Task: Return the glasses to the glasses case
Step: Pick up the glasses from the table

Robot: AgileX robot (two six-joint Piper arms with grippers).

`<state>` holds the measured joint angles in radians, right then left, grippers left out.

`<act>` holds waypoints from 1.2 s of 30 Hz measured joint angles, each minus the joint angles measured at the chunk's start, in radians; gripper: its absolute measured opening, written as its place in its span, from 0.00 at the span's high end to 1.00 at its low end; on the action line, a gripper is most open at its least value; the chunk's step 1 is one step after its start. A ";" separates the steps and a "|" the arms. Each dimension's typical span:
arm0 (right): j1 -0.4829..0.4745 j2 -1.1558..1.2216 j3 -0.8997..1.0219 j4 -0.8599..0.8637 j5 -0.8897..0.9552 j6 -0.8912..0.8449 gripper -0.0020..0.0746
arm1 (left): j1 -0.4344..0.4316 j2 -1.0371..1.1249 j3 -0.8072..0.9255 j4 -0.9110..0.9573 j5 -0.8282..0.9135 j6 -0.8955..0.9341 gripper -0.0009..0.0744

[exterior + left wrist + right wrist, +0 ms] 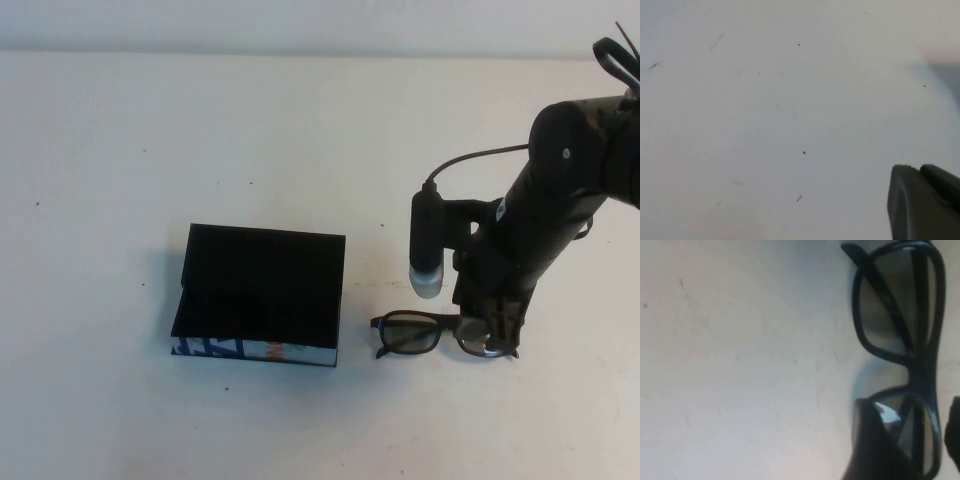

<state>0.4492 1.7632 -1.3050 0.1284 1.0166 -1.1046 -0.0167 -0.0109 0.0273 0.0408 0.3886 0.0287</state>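
Observation:
The glasses [410,335], dark framed with greyish lenses, lie on the white table just right of the glasses case [260,285]. The case is a black box with a blue, white and orange printed front, and its lid stands open, showing the black inside. My right gripper [490,340] is down at the glasses' right lens. In the right wrist view the glasses [890,305] lie folded, and the open gripper [910,425] straddles one lens, with a finger [870,450] on each side. My left gripper [917,170] is out of the high view, shut and empty over bare table.
The white table [300,130] stretches bare behind and to the left of the case. A wall edge runs along the far side. The right arm's wrist camera [427,250] hangs just above the glasses' middle.

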 joint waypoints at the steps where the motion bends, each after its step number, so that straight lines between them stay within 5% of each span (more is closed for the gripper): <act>1: -0.005 0.005 -0.007 -0.014 0.002 -0.011 0.59 | 0.000 0.000 0.000 0.000 0.000 0.000 0.99; 13: -0.017 0.076 -0.053 -0.019 0.001 -0.114 0.45 | 0.000 0.000 0.000 0.000 0.000 0.000 0.99; 36: -0.002 0.131 -0.053 0.013 0.001 -0.118 0.44 | 0.000 0.000 0.000 0.000 0.000 0.000 0.99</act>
<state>0.4468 1.8942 -1.3578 0.1411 1.0178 -1.2223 -0.0167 -0.0109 0.0273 0.0408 0.3886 0.0287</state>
